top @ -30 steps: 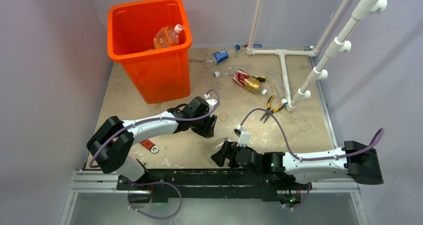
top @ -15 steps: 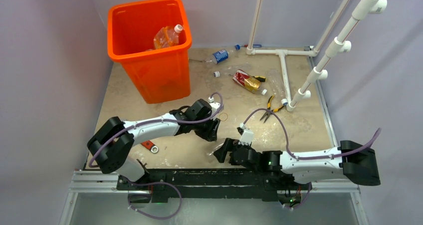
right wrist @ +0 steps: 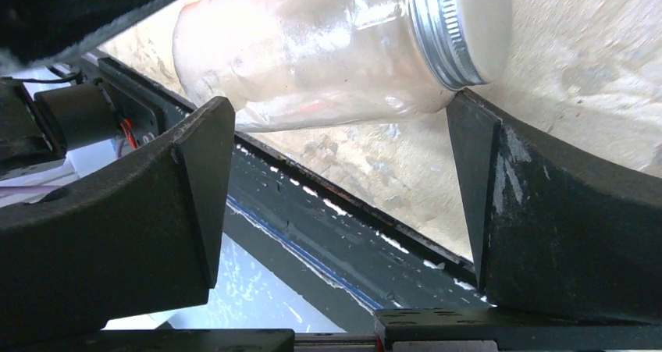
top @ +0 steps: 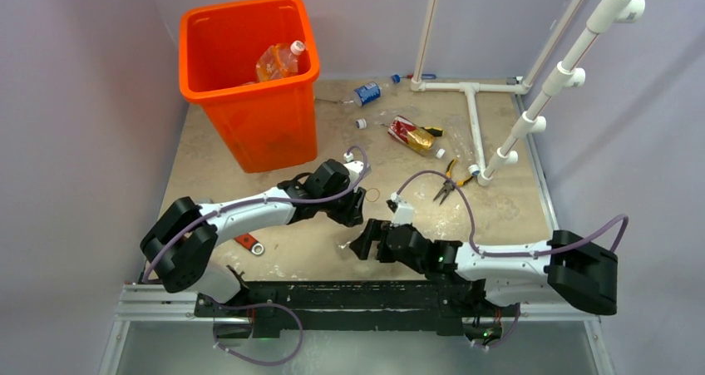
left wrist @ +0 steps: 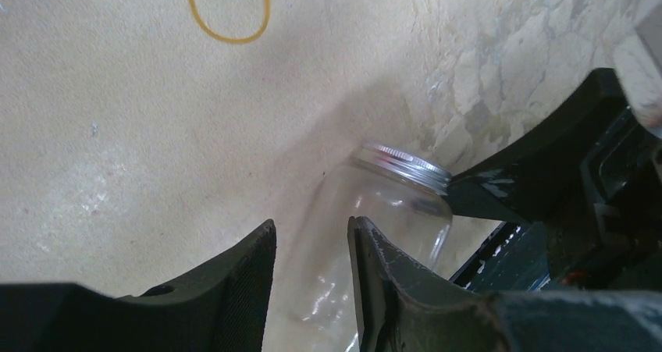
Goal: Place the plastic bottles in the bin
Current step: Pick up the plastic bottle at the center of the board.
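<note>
Only the top view shows the orange bin (top: 249, 117) at the far left of the tabletop (top: 208, 167), with an orange-tinted bottle (top: 278, 61) inside. Only the wrist views show the clear bottle (left wrist: 382, 204), which the arms mostly hide from above. The left end effector (left wrist: 312, 227) is partly open, close to the bottle. The right end effector (right wrist: 343, 118) is spread wide beside it. A red-labelled bottle (top: 407, 132), a blue-labelled bottle (top: 366, 92) and a rubber band (left wrist: 229, 12) lie beyond.

Orange bin (top: 249, 134) upright, orange-tinted bottle (top: 278, 61) inside — you've a blue-labelled bottle (top: 367, 92) and red-labelled bottle (top: 411, 134) right of it, clear bottle (left wrist: 390, 204) in front.
</note>
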